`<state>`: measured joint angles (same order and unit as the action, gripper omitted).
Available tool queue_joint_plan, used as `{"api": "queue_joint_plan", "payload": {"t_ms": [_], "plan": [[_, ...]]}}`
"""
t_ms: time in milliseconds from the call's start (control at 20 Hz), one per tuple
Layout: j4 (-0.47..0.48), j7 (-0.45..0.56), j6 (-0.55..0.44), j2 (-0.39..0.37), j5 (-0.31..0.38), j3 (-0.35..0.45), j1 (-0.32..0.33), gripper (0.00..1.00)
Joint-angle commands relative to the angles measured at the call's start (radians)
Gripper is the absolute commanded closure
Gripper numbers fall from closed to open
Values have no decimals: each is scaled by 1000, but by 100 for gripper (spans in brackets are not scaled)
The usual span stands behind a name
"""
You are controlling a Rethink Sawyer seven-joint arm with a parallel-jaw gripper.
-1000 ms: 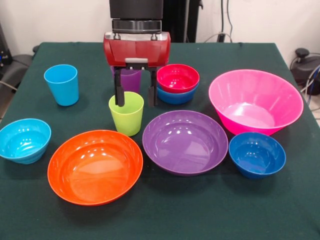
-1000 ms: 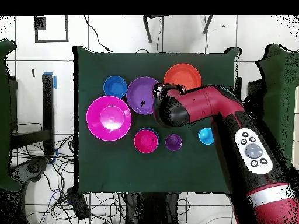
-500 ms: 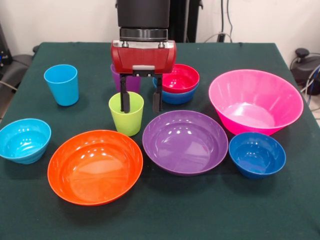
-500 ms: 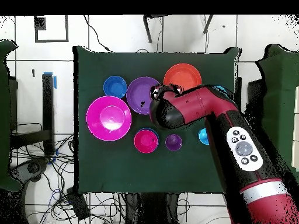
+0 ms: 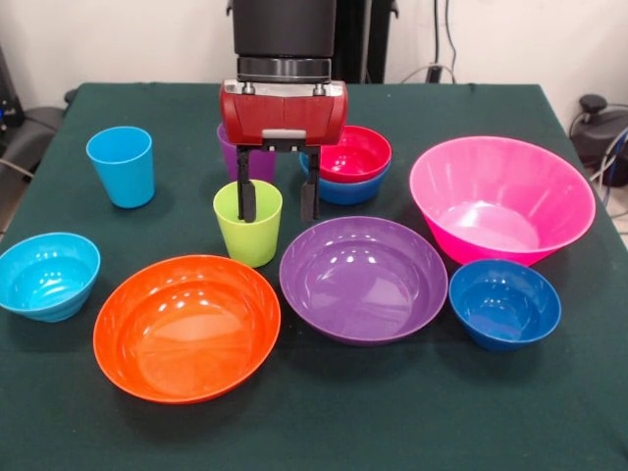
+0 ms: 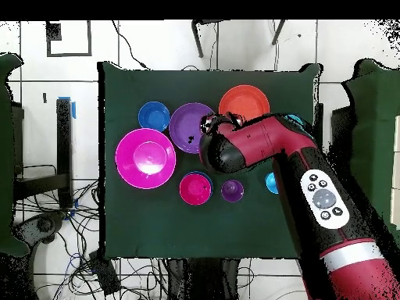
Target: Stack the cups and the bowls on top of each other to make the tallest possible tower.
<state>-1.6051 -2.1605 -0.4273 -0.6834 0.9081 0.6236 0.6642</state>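
In my front view the hand [image 5: 277,201] hangs at centre over the middle cup [image 5: 248,231], with a second cup [image 5: 257,162] behind it. The nested bowl pair [image 5: 348,165] sits right of them and the deep bowl [image 5: 501,201] far right, a small bowl [image 5: 504,304] before it. The left wide bowl [image 5: 186,329] and the right wide bowl [image 5: 363,280] fill the lower middle. A third cup [image 5: 120,167] stands upper left, and the edge bowl [image 5: 47,275] is at mid-left.

Three cups stand on the table: a light blue cup [image 5: 121,166], a purple cup [image 5: 233,152] and a lime green cup [image 5: 248,226].

Seven bowls: cyan [image 5: 47,275], orange [image 5: 186,326], wide purple [image 5: 363,278], dark blue [image 5: 504,303], pink [image 5: 501,199], and red [image 5: 350,153] sitting in blue [image 5: 345,189].
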Motion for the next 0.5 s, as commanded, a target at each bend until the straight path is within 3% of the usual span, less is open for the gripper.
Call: {"api": "queue_joint_plan", "payload": {"t_ms": [50, 500], "plan": [[33, 106, 21, 59, 61, -29, -8, 0], [56, 121, 20, 84, 81, -32, -9, 0]]}}
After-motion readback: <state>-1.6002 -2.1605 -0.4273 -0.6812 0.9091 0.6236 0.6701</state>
